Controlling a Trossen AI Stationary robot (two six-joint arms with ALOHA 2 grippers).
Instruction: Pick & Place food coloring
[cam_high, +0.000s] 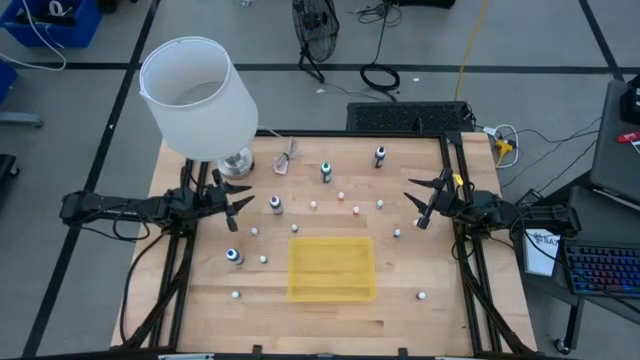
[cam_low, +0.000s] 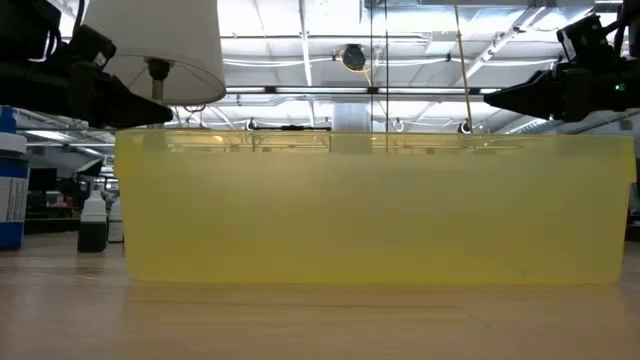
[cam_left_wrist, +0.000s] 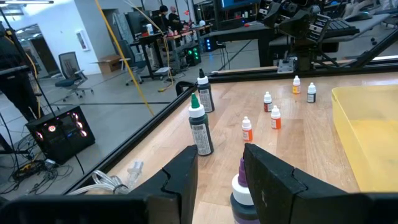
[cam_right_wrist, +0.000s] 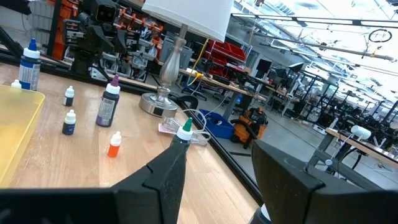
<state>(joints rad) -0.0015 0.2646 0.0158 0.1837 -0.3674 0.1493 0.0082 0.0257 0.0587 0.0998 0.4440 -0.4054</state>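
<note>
The food coloring bottles stand upright on their bases, scattered over the wooden table around the yellow tray (cam_high: 332, 268). The dark ones are a purple-capped bottle (cam_high: 276, 205), a green-capped one (cam_high: 326, 170), one at the far side (cam_high: 379, 156) and a blue one (cam_high: 233, 256). Small whitish and orange ones (cam_high: 357, 211) stand between them. My left gripper (cam_high: 245, 203) is open and hangs level at the table's left. The purple-capped bottle (cam_left_wrist: 239, 186) is just ahead of its fingers, apart from them. My right gripper (cam_high: 418, 205) is open at the table's right, touching nothing.
A white-shaded lamp (cam_high: 200, 95) stands on its metal base (cam_high: 237, 162) at the far left corner. A bundled pale cord lies beside it. In the low view the yellow tray (cam_low: 375, 205) fills the middle. Black frame rails run along both table sides.
</note>
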